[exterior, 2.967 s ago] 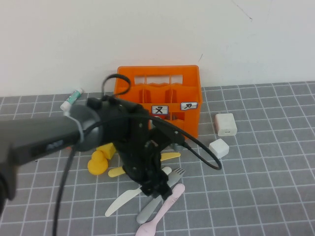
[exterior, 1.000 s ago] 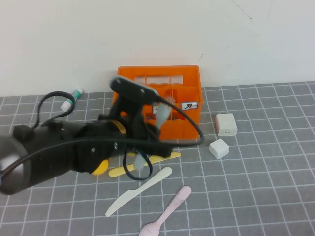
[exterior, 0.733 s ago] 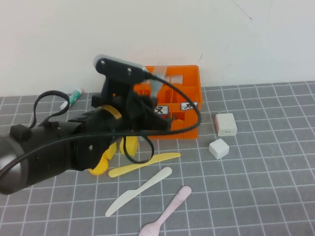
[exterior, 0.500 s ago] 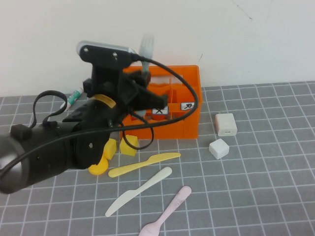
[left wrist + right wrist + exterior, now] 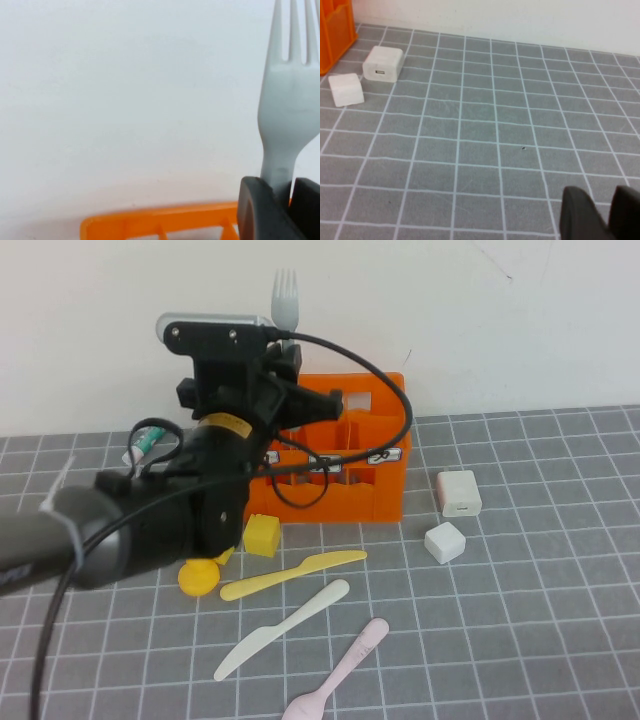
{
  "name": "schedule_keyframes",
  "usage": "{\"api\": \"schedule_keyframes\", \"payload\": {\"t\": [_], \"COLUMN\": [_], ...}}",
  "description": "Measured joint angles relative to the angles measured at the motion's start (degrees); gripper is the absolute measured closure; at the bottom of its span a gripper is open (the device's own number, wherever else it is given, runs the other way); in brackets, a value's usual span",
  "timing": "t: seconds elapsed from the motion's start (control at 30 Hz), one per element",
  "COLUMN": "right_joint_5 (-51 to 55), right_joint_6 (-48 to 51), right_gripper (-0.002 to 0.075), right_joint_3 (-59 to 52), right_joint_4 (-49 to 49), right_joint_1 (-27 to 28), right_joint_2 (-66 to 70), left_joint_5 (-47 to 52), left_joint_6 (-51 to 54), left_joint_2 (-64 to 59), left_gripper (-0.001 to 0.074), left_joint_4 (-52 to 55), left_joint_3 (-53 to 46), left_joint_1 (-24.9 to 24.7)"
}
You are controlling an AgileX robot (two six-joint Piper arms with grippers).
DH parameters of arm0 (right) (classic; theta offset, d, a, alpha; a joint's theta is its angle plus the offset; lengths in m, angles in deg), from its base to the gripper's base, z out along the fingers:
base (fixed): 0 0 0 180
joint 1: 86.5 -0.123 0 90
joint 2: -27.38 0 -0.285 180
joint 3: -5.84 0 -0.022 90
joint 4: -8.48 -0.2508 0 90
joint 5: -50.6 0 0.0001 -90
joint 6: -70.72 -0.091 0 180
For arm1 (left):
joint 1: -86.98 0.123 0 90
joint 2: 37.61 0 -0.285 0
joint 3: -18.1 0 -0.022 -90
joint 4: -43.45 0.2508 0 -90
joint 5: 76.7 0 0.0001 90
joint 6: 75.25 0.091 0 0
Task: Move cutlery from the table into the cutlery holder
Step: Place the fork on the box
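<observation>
Our left hand [image 5: 283, 352] is raised above the back left part of the cutlery holder [image 5: 375, 490], and its fingers [image 5: 257, 210] pinch the handle of the grey fork [image 5: 285, 302]. The fork stands upright with its tines pointing up, in front of the white wall [image 5: 480, 330]; in the left wrist view we see its neck clamped between the 2 dark fingers, with the orange rim of the holder below. The black arm and its cable [image 5: 395, 390] cross in front of the left half of the holder, hiding that part.

The holder itself stands on the grey surface [image 5: 540, 620] against the wall, with 3 small white labels [image 5: 385, 454] showing on its near side. Just in front of it, near the arm, we see a yellow block [image 5: 262, 535] and a yellow round piece [image 5: 198, 576]. Nearer to us lie the yellow knife [image 5: 292, 574], then the cream-white knife [image 5: 282, 630], then the pale pink spoon [image 5: 338, 672], each flat on the surface and slanting the same way, close together but apart. A white charger [image 5: 459, 494] and a white cube [image 5: 445, 541] sit just right of the holder, and a small tube [image 5: 146, 442] lies near the wall at the left.

Our right hand [image 5: 600, 212] hovers low over bare surface well to the right of the charger; we cannot tell how its fingers stand.
</observation>
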Motion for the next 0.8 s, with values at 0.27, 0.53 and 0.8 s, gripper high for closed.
{"api": "schedule_keyframes", "payload": {"t": [0.27,0.53,0.8], "right_joint_5": [0.0,0.0,0.0], "right_joint_6": [0.0,0.0,0.0], "right_gripper": [0.0581,0.0581,0.0581], "right_joint_3": [0.0,0.0,0.0], "right_joint_4": [0.0,0.0,0.0], "right_joint_1": [0.0,0.0,0.0], "right_joint_2": [0.0,0.0,0.0], "left_joint_5": [-0.17,1.0,8.09], "left_joint_6": [-3.77,-8.7,-9.21], "left_joint_2": [-7.73,-13.63,-13.37], "left_gripper": [0.0644,0.0643,0.0399], "left_joint_4": [4.86,9.11,10.0], "left_joint_3": [7.09,10.85,11.36], "left_joint_1": [1.74,1.74,1.74]}}
